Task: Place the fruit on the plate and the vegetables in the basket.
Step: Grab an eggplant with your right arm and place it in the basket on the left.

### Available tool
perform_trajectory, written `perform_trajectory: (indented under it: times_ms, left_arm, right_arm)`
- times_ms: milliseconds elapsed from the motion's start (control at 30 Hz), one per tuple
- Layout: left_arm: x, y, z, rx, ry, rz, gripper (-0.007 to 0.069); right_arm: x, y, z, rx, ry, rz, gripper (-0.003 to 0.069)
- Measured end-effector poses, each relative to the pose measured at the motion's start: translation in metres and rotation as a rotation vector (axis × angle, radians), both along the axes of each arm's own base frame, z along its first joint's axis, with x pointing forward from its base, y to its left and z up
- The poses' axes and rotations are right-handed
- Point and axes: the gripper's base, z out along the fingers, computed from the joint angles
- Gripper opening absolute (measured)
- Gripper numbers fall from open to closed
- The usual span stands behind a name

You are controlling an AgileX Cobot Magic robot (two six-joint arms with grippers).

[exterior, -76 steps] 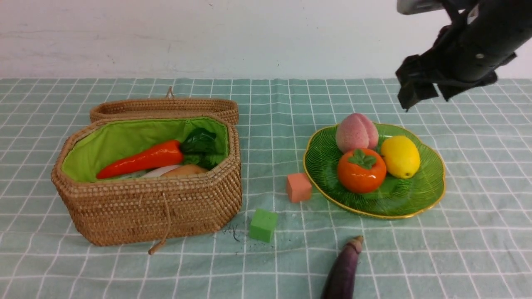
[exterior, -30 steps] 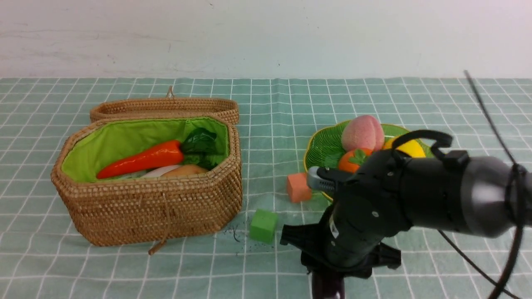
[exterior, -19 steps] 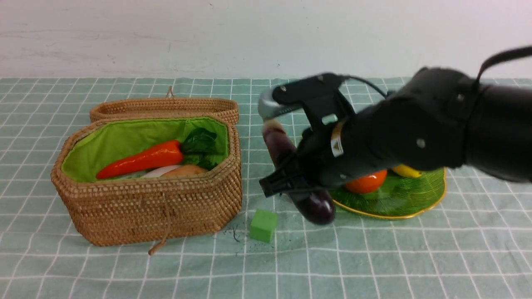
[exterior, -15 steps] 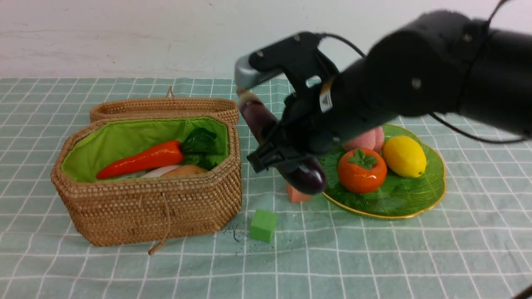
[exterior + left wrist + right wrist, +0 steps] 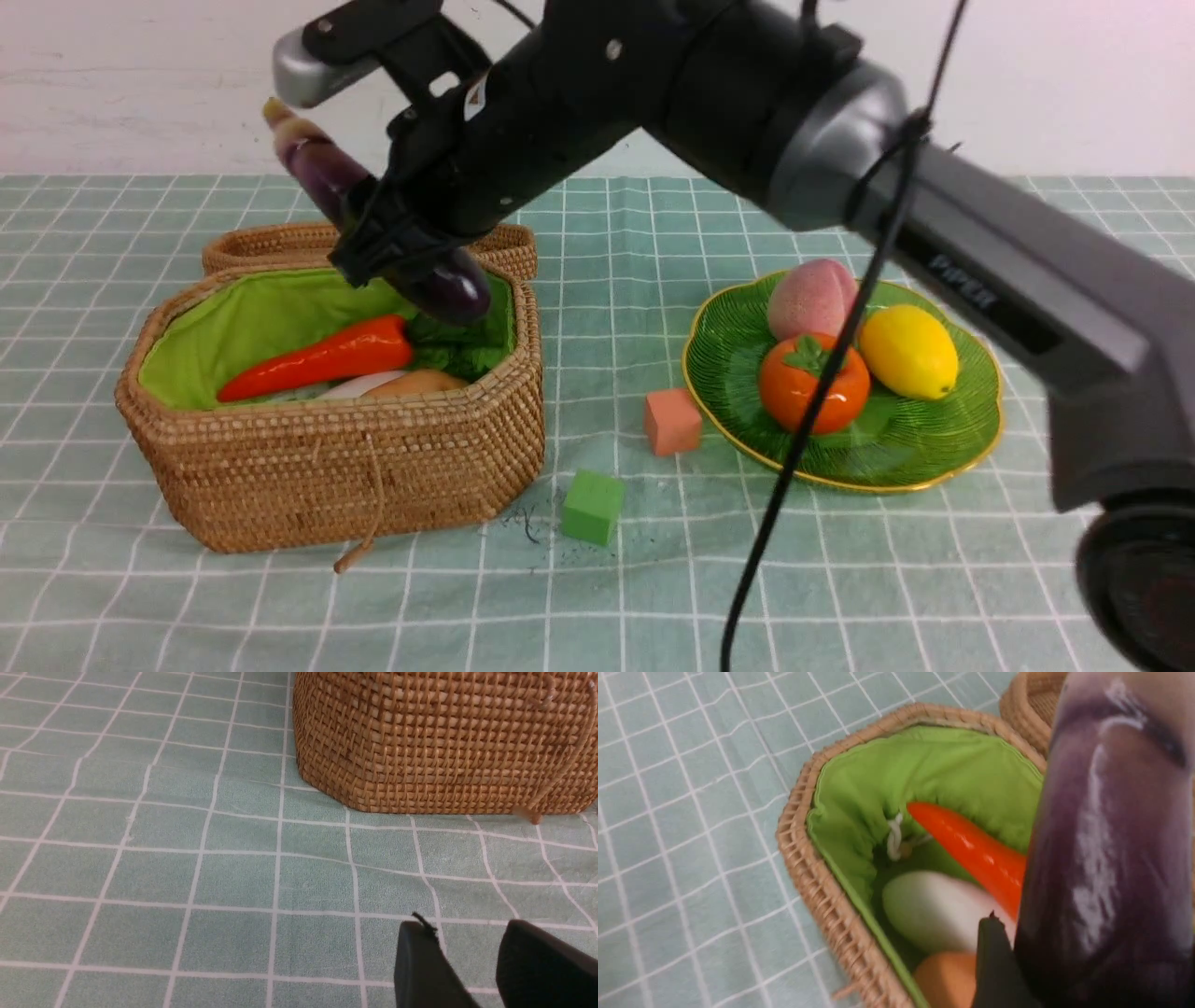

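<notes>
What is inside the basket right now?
Inside the basket, on its green lining, lie the red pepper, white radish and tan potato. The eggplant, held in the right gripper, hangs above, hiding part of the interior.

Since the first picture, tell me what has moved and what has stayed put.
The right gripper came down, took hold of the eggplant lying near the front edge, lifted it and carried it left over the open basket. Fruit on the plate, both cubes and the basket's contents stayed put.

Four vegetables (image 5: 317, 359), three fruits (image 5: 812, 383), two cubes (image 5: 672, 422).
</notes>
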Motion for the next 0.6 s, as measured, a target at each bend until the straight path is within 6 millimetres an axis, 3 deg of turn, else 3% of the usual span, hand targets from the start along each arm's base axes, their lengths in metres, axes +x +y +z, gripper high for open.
perform_trajectory:
  times_ms: [167,367,600]
  left_arm:
    - [0.0,0.0,0.0,0.0,0.0,0.0,0.0239]
    - [0.0,0.0,0.0,0.0,0.0,0.0,0.0239]
    - [0.0,0.0,0.0,0.0,0.0,0.0,0.0239]
  right_arm:
    - [0.018,0.013,-0.042,-0.078,-0.1,0.064,0.0365]
    - [0.021,0.015,-0.054,-0.105,-0.107,0.076,0.0373]
    - [0.018,0.013,-0.055,-0.136,-0.074,0.098,0.0659]
